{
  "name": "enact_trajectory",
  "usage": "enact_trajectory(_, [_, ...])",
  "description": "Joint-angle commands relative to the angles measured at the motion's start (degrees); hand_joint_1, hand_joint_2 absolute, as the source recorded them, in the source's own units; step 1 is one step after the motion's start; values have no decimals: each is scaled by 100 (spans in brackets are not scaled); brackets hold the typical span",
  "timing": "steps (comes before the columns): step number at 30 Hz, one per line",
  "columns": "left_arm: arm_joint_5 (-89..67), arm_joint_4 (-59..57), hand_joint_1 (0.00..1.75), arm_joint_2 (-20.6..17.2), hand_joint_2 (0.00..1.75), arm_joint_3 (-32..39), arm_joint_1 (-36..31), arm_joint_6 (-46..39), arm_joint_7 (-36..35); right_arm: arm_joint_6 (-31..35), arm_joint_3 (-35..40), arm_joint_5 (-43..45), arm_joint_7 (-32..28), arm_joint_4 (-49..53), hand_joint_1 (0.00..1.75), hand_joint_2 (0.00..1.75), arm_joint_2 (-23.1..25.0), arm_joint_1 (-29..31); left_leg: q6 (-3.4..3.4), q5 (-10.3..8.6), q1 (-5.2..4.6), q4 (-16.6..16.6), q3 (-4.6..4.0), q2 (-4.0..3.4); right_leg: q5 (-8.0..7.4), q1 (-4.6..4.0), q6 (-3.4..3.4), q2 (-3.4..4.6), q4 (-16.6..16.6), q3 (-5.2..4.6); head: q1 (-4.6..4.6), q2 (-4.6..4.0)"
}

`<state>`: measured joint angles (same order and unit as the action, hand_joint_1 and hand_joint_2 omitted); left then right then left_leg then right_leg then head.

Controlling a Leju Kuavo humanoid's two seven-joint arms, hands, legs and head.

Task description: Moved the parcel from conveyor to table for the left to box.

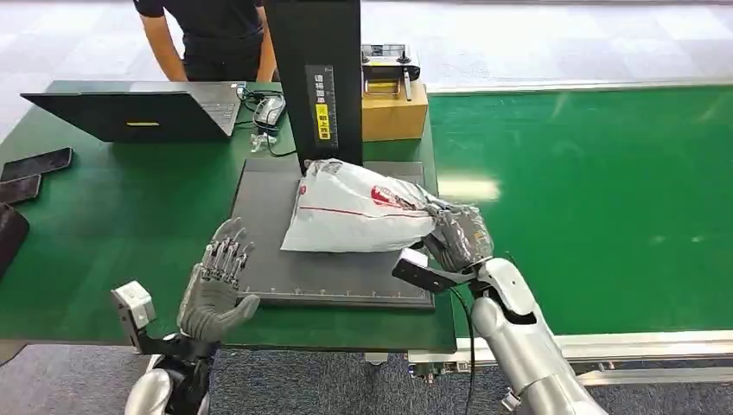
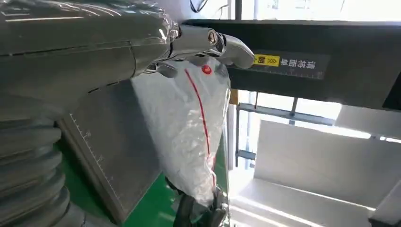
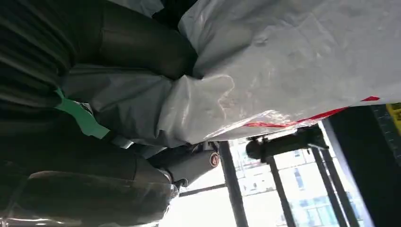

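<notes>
Parcel (image 1: 354,212) lies on the dark mat (image 1: 268,216) on the table (image 1: 130,233), its right end gripped by the right hand (image 1: 458,235). Left hand (image 1: 216,281), empty with fingers spread, hovers at the mat's near-left corner.

a green table (image 1: 130,225) spreads in front of me, with an open black laptop (image 1: 138,114) at its far left and dark phones (image 1: 35,164) near the left edge. a black upright column (image 1: 315,78) rises from a dark grey platform (image 1: 268,216); a cardboard box (image 1: 396,112) sits just beside the column. a person in black (image 1: 207,35) stands behind the table. to my right runs a green conveyor belt (image 1: 596,199) with glare on it. the floor (image 1: 536,43) is pale grey, and bright windows (image 3: 283,189) show behind dark bars.
</notes>
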<state>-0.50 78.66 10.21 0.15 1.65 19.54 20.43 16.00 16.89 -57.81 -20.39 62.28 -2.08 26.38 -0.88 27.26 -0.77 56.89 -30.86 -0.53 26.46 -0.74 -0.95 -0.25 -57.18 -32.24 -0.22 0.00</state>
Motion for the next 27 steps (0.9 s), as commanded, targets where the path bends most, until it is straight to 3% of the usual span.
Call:
enact_trajectory(1, [-8, -761, 0, -207, 175, -221, -466, 83, 60, -309, 402, 501, -490, -1716, 175, 175, 295, 767, 13, -7, 0, -9, 7, -5, -8, 3, 9, 10, 7, 3, 0, 0])
enact_trajectory(8, [21, -869, 0, -272, 175, -268, -597, 75, 92, -127, 363, 634, -733, -2470, 175, 175, 389, 992, 10, -6, -1, -8, 7, -3, -6, 3, 9, 8, 5, 4, 0, 0])
enact_trajectory(9, [19, -857, 0, -272, 175, -267, -593, 64, 92, 93, 367, 559, -680, -2494, 80, 175, 426, 970, 14, -10, 0, -12, 7, -2, -9, 3, 13, 8, 8, 4, 2, 0])
enact_trajectory(10, [20, -832, 0, -269, 175, -259, -579, 41, 92, 193, 312, 616, -711, -2544, 0, 175, 469, 983, 10, -5, 0, -8, 7, -4, -5, 3, 10, 9, 5, 4, 0, 0])
enact_trajectory(15, [32, -857, 0, -256, 175, -259, -598, 23, 81, 390, 208, 711, -697, -2181, 0, 175, 477, 827, 11, -4, 0, -5, 5, 0, -4, 3, 10, 5, 2, 2, 0, 0])
enact_trajectory(27, [65, -1098, 0, -237, 175, -427, -765, 1, 121, 129, -59, 2222, -1797, -1391, 0, 175, 763, 174, 12, -7, 2, -9, 6, 11, -3, 1, 12, -5, 8, 6, 0, 0])
